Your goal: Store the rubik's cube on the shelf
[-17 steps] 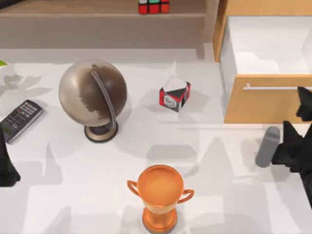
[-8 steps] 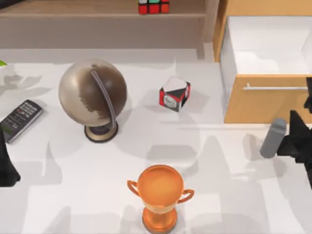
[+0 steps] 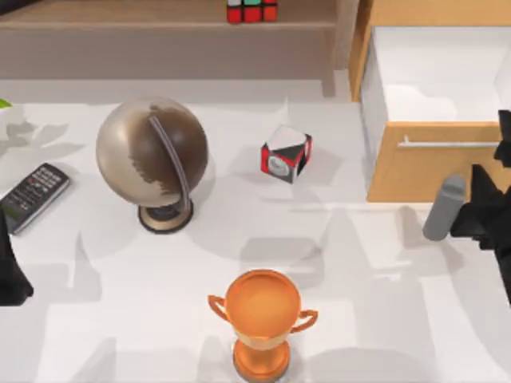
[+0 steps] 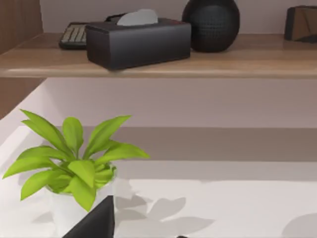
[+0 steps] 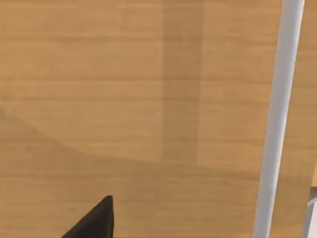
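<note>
Up on the shelf (image 3: 160,24), at the back of the table, the rubik's cube (image 3: 251,11) already sat on the board, so I'd call the job basically done. The right gripper (image 3: 479,219) hung at the table's right side, just in front of the drawer cabinet (image 3: 415,171) and next to a grey cylinder (image 3: 443,209). The left gripper (image 3: 9,275) was parked at the left edge. Couldn't tell if either was open or closed. Best move: back the right arm off without clipping the handle (image 5: 275,124) or the cylinder. 0 readable labels or brands anywhere.
</note>
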